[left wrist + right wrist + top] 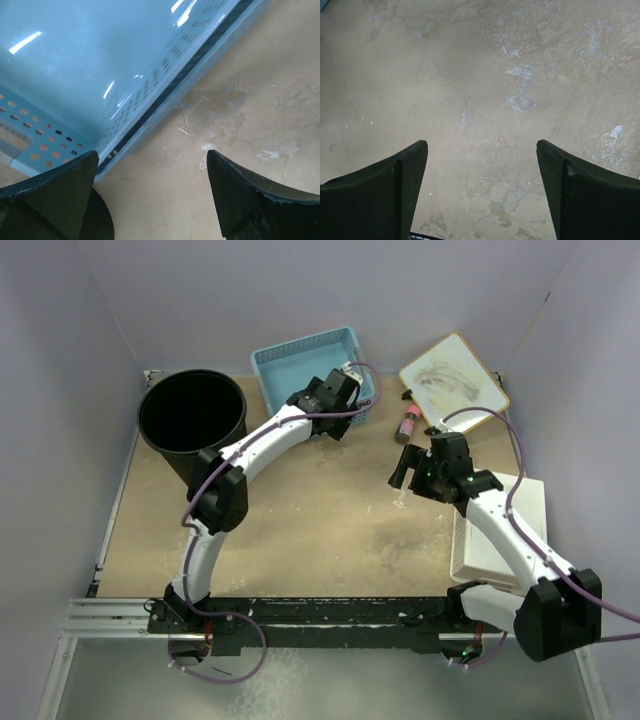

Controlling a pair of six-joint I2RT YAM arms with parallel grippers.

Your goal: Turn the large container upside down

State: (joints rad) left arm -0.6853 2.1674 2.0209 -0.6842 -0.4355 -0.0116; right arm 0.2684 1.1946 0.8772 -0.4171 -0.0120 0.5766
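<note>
At the far left the large container (192, 418), a tall black plastic bucket, stands upright near the back left corner of the bench (300, 530), its mouth open to the top. Nothing touches it; only the left arm passes just beside its near wall. I judge it is light and rather stiff, but the thin wall can bend a little under pressure, and the matte plastic is probably not very slippery. A good place to take hold seems the rim, one finger inside and one outside, on the side nearest to the arms.

More to the right, the left end effector (152, 165) hangs over the near edge of the light-blue perforated basket (300, 355), its fingers spread apart and holding nothing. The right end effector (482, 150) is also released and empty, above bare bench, well apart from the container
</note>
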